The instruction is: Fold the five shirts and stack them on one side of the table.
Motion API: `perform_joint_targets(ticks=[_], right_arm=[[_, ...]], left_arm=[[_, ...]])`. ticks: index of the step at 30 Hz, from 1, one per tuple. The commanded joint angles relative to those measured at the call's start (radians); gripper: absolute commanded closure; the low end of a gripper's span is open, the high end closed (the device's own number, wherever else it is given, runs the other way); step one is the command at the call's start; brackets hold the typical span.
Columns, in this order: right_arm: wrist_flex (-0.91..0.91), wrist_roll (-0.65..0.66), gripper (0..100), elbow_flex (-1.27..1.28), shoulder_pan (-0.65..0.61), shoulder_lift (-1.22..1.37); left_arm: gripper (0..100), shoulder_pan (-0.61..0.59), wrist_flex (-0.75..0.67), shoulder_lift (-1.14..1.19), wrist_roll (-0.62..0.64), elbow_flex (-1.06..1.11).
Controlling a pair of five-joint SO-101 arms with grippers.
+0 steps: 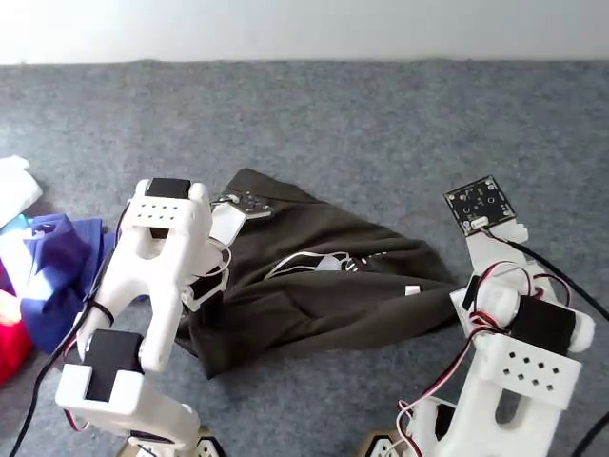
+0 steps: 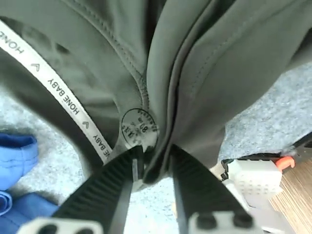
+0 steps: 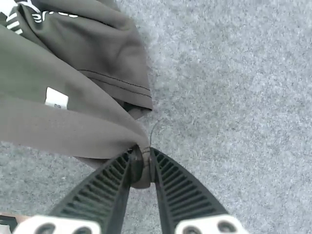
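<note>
A dark olive shirt [image 1: 314, 286] with white print lies crumpled in the middle of the grey table. My left gripper [image 2: 152, 163] is part open around a bunched fold of the dark shirt [image 2: 195, 73] near its neck label, at the shirt's left end. My right gripper [image 3: 142, 163] is shut on a corner of the dark shirt [image 3: 63, 112] at its right end; a small white tag shows on the cloth. In the high view the left arm [image 1: 143, 286] stands over the shirt's left side and the right arm [image 1: 514, 333] by its right edge.
A heap of other shirts, blue [image 1: 52, 267], white [image 1: 17, 186] and red [image 1: 9, 347], lies at the table's left edge. Blue cloth [image 2: 14, 180] is close to my left gripper. Open grey carpet [image 1: 381, 124] stretches behind and to the right.
</note>
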Motion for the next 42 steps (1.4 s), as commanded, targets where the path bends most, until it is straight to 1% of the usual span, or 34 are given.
perform_joint_targets(ticks=[1, 8, 13, 16, 18, 19, 24, 28, 33, 35, 38, 42], right_arm=[[-0.018, 0.009, 98.9, 0.002, -0.007, -0.002], [-0.019, 0.009, 98.9, 0.002, -0.007, -0.001], [-0.019, 0.009, 98.9, 0.002, -0.008, -0.001], [-0.019, 0.009, 98.9, 0.002, -0.008, -0.001], [-0.019, 0.009, 98.9, 0.002, -0.008, -0.001], [-0.019, 0.009, 98.9, 0.002, -0.008, -0.001], [-0.019, 0.009, 98.9, 0.002, -0.008, -0.001], [-0.019, 0.009, 98.9, 0.002, -0.005, -0.001], [-0.019, 0.009, 98.9, -0.006, -0.004, -0.01], [-0.013, 0.008, 98.9, -0.041, -0.005, -0.012], [-0.013, -0.015, 98.9, -0.14, -0.008, -0.012], [-0.019, -0.049, 98.9, -0.292, -0.018, -0.012]], left_arm=[[92, 0.009, 0.021, -0.041, 0.011, -0.031], [92, 0.011, 0.023, -0.15, 0.012, -0.004], [92, 0.072, 0.021, -0.161, 0.012, 0.11], [98, 0.109, 0.021, -0.163, 0.012, 0.128], [99, 0.114, 0.021, -0.164, 0.012, 0.114], [99, 0.109, 0.021, -0.164, 0.014, 0.099], [99, 0.092, 0.023, -0.183, 0.104, -0.03], [99, 0.091, 0.023, -0.298, 0.138, -0.125], [99, 0.091, 0.023, -0.482, 0.141, -0.216], [99, 0.091, 0.018, -0.549, 0.143, -0.263], [99, 0.078, 0.012, -0.623, 0.195, -0.377], [99, -0.021, -0.072, -0.646, 0.224, -0.562]])
